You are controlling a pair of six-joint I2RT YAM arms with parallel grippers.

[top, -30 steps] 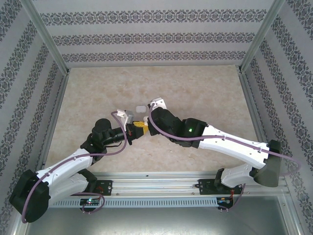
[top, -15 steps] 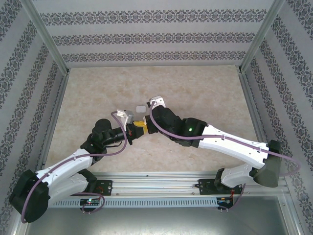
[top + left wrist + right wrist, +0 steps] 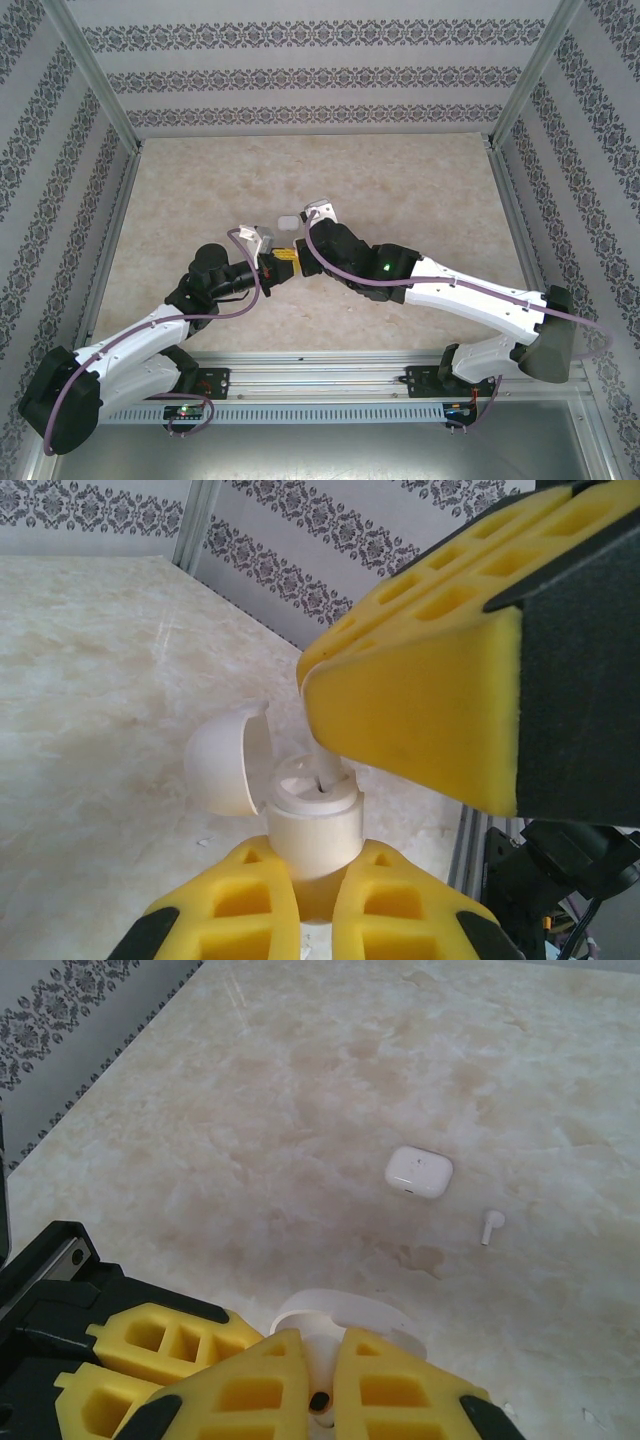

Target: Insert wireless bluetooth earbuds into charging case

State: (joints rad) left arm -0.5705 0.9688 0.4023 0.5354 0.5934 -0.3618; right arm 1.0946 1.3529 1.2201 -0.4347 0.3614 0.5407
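Observation:
My left gripper is shut on the body of an open white charging case, whose lid is flipped back to the left. My right gripper is shut on a white earbud and holds it right over the case's top; the earbud's tip is at the socket. In the top view both grippers meet mid-table. A second earbud lies loose on the table.
A closed white case lies flat on the marble table, just beyond the grippers, and shows in the top view as the closed case. Patterned walls and metal posts ring the table.
The right arm has crept very slightly left toward the case. Both grips are unchanged.

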